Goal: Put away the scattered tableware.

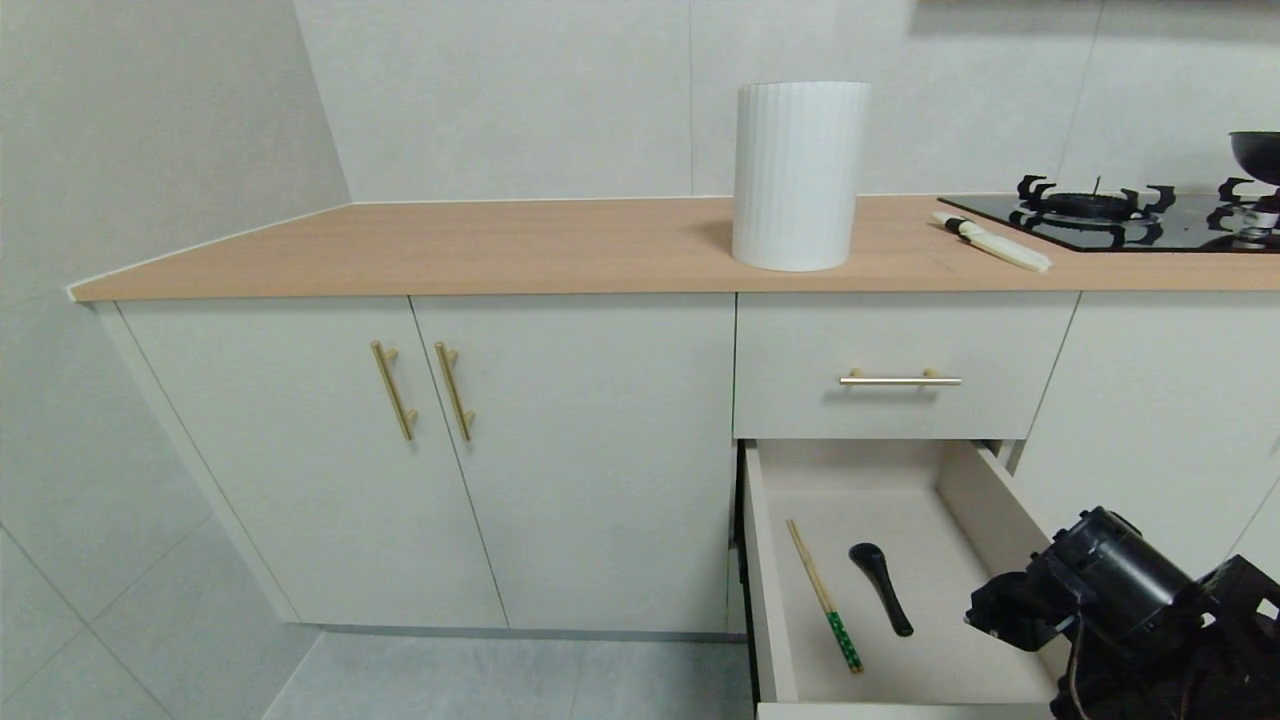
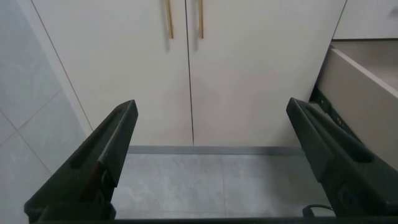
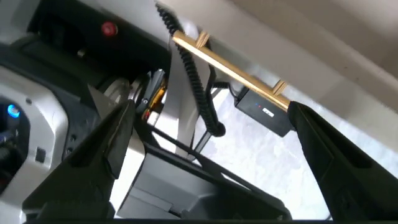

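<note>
The lower drawer (image 1: 770, 560) stands pulled out under the counter. Inside lie a pair of wooden chopsticks with green tips (image 1: 825, 598) and a black spoon (image 1: 882, 587), side by side on the drawer floor. A pale knife-like utensil (image 1: 992, 241) lies on the wooden countertop (image 1: 450, 245) beside the hob. My right arm (image 1: 1110, 600) hangs low at the drawer's right front corner; its gripper (image 3: 211, 112) is open and holds nothing, with a gold handle bar (image 3: 227, 65) beyond it. My left gripper (image 2: 211, 109) is open and bare, facing the cabinet doors (image 2: 186, 62) above the floor.
A tall white ribbed canister (image 1: 797, 175) stands on the counter above the drawers. A black gas hob (image 1: 1120, 215) with a dark pan (image 1: 1258, 152) sits at the far right. The upper drawer (image 1: 900, 365) is closed. The open drawer's side wall (image 2: 367, 81) juts out beside the left gripper.
</note>
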{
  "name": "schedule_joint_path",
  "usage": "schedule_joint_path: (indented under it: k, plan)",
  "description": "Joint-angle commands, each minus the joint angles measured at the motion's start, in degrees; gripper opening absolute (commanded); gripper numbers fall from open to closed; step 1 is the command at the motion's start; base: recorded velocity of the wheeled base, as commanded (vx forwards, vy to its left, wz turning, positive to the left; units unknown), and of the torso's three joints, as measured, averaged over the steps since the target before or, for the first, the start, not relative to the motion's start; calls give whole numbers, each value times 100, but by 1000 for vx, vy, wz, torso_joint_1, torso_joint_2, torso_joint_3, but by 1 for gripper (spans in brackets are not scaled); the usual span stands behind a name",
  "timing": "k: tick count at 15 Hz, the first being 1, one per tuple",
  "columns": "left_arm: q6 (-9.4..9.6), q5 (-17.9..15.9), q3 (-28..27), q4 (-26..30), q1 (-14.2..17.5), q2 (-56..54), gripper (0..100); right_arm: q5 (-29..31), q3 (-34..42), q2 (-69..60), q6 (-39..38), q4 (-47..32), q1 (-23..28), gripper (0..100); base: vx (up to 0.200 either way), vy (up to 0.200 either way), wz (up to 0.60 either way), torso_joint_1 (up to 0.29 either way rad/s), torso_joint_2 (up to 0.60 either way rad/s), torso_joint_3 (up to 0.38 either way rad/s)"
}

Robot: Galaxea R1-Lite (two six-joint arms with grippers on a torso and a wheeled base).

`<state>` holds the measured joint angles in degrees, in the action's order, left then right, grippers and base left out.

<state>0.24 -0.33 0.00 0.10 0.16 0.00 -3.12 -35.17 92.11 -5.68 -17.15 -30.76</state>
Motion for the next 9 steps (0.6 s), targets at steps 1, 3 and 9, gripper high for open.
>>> schedule_joint_path:
  k: [1,3,9]
  plan:
    - [2,-2,0,-1,2,0,100,75,-95,149,-161,28,0,100,0,0,0,0,0,0]
    - [2,-2,0,-1,2,0,100,233,-157,290,-284,72,70,100,0,0,0,0,0,0]
    - [2,-2,0,-1,2,0,100,567,-157,527,-522,555,202,100,0,0,0,0,0,0]
